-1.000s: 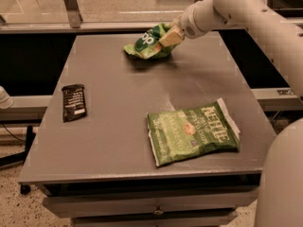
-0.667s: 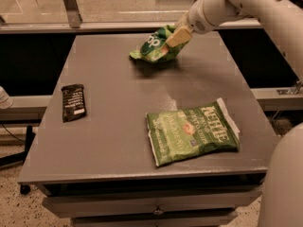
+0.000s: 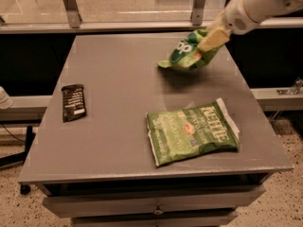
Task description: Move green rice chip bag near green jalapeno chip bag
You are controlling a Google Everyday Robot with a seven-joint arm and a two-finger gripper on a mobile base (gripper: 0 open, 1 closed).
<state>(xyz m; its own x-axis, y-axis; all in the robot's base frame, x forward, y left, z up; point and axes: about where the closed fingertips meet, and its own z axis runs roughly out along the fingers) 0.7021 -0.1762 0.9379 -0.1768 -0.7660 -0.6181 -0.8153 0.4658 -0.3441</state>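
Note:
The green rice chip bag is a small puffy light-green bag with a dark round logo, held just above the table at the back right. My gripper is shut on its right end, coming in from the upper right on the white arm. The green jalapeno chip bag lies flat on the table's front right, with white "Kettle" lettering, a short way in front of the held bag.
A dark snack bar wrapper lies near the left edge of the grey table. A glass barrier with metal posts runs behind the table. The table's right edge is close to the jalapeno bag.
My gripper has carried the rice chip bag to the right and forward, closer to the jalapeno bag. The other objects have not moved.

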